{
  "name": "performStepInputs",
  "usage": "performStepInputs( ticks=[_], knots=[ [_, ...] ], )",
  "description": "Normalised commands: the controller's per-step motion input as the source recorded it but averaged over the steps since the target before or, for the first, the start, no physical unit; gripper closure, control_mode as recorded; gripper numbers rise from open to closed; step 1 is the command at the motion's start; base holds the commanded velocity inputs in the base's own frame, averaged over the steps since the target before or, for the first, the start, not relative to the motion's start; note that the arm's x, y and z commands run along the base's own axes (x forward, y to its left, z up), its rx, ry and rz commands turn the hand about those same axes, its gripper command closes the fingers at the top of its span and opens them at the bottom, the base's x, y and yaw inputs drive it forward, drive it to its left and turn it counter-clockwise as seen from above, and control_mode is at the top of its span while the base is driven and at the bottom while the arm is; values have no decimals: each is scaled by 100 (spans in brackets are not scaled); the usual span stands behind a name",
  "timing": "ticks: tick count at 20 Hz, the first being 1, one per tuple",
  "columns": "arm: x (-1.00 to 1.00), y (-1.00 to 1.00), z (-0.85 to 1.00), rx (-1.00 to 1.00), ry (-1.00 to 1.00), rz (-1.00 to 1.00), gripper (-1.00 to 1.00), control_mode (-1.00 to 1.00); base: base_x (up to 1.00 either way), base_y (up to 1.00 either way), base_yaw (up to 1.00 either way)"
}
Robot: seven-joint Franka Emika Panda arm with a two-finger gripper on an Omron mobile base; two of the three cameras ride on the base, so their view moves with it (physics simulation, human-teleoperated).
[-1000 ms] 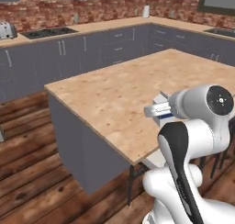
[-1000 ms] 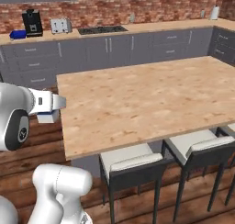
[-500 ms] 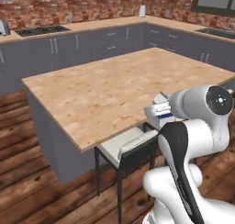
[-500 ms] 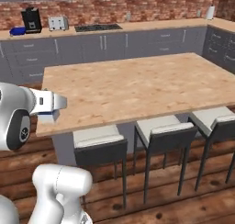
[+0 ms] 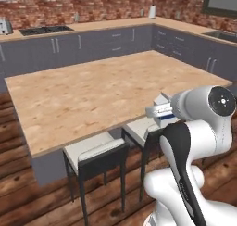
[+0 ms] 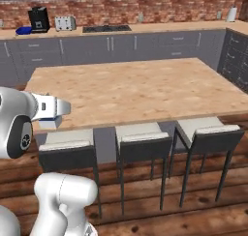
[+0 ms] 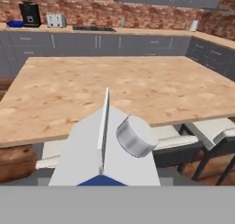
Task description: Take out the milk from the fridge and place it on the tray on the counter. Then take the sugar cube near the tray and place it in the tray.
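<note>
— Arm pose?

— Folded close over the base; elbow up, hand level and pointing forward at about island-top height; gripper (image 5: 166, 113) clamped on the milk (image 5: 159, 110), held in mid-air; white carton with a blue band, upright, sticking out ahead of the hand; in the hand view a gabled top with a round grey cap (image 7: 135, 137) right against the lens.

— Edges and room?

— Just short of the near edge of a wide tan island (image 5: 92, 91); three grey stools (image 6: 140, 138) tucked under that edge, directly below and ahead of the carton; bare wood floor (image 6: 193, 215) to both sides of the stools.

— Tray?

— Far off, well apart from the milk; dark blue tray (image 6: 23, 31) on the back counter (image 6: 145, 28) along the brick wall, just beside a black coffee machine (image 6: 38, 19), with a silver toaster (image 6: 64, 22) next along; sugar cube too small to make out.
</note>
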Motion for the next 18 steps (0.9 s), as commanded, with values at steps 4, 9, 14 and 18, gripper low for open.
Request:
performStepInputs(
  ticks=[4,9,14,18],
  knots=[
    [0,0,0,0,0,0,100,100,0,-100,17],
    [0,0,0,0,0,0,100,100,0,-100,13],
    [0,0,0,0,0,0,100,100,1,-100,4],
    [0,0,0,0,0,0,100,100,6,-100,1]
  ],
)
